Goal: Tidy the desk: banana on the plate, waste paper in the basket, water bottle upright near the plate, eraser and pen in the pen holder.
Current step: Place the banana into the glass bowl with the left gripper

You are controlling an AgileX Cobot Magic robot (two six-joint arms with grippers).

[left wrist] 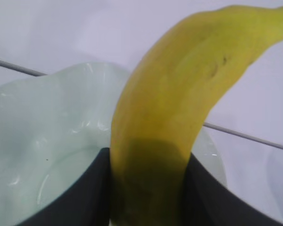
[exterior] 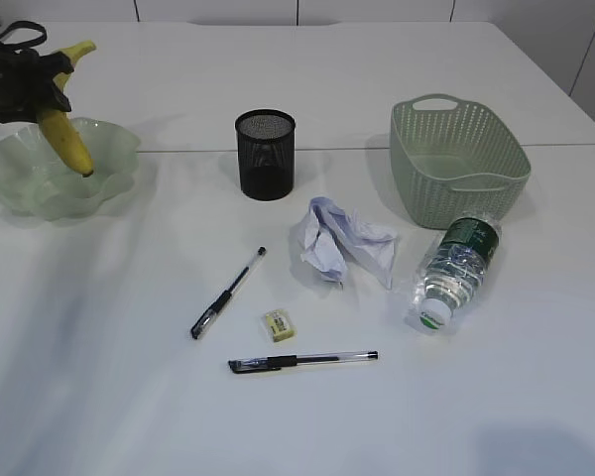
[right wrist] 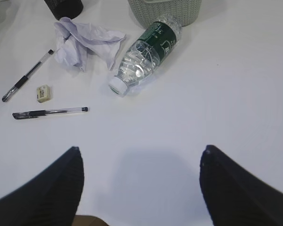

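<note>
Left pincer point(left wrist: 148, 188) grasping banana point(left wrist: 179, 108) — tip over plate point(left wrist: 47, 141) | right pincer point(right wrist: 141, 188) released | basket point(exterior: 459, 159) — nothing inside

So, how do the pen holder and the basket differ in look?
The pen holder is black, a tall narrow mesh cylinder; the basket is pale green, wide and low, with a woven-look wall. The basket has handle cut-outs in its rim; the pen holder's rim is plain. Both stand upright on the white table, and the basket looks empty.
</note>
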